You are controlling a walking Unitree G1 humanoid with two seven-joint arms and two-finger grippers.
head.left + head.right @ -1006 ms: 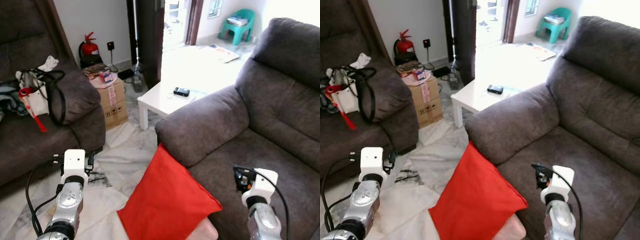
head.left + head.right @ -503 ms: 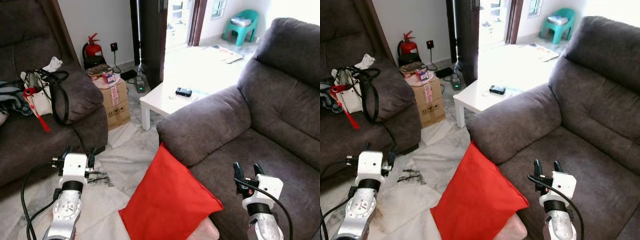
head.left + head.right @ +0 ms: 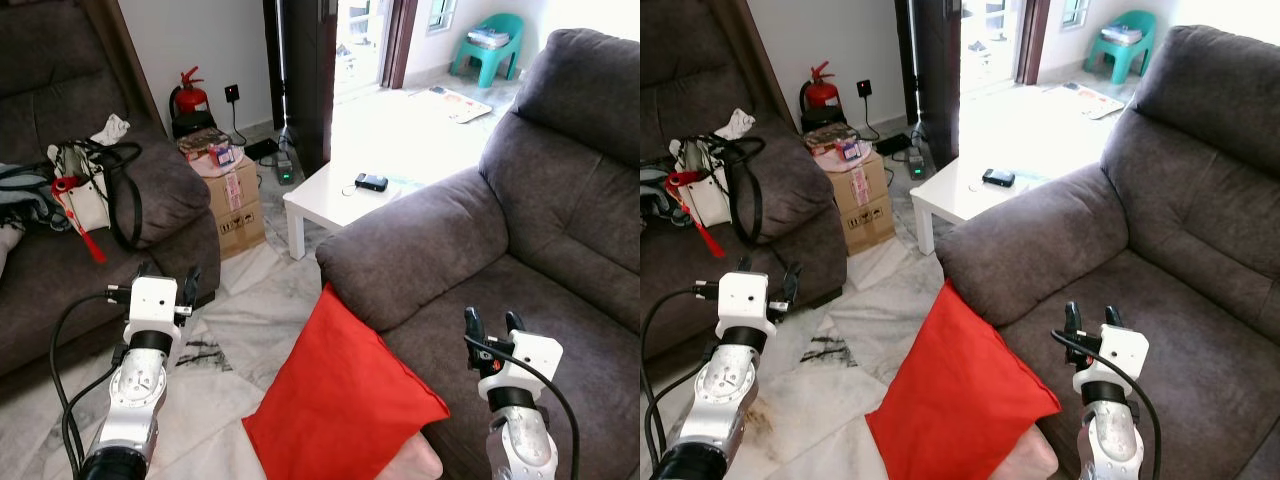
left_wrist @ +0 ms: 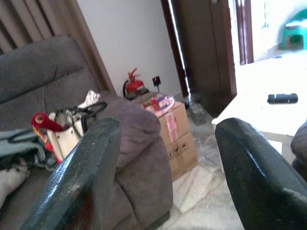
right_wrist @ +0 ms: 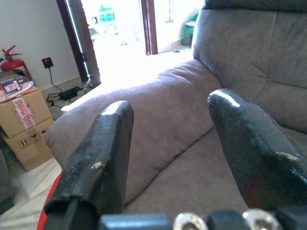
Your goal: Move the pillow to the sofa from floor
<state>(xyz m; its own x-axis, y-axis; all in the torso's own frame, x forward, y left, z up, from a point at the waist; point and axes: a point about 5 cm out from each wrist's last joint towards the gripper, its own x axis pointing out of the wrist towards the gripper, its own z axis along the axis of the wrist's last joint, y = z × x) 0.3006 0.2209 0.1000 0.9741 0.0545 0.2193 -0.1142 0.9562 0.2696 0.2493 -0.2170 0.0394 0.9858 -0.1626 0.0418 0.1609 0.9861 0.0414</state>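
Approach step, nothing grasped: the pillow [image 3: 340, 400] leans on the floor against the sofa [image 3: 520, 250] front, between my left gripper [image 3: 165, 278] and right gripper [image 3: 490, 325], both spread empty; next I judge both must lower to it.

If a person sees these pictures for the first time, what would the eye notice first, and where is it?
Probably the bright red pillow, standing on the floor and leaning against the front of the grey sofa on the right. Next come the two open grippers held up in front: the left gripper over the marble floor, the right gripper above the sofa seat. Further back, a white table glows in the doorway light.
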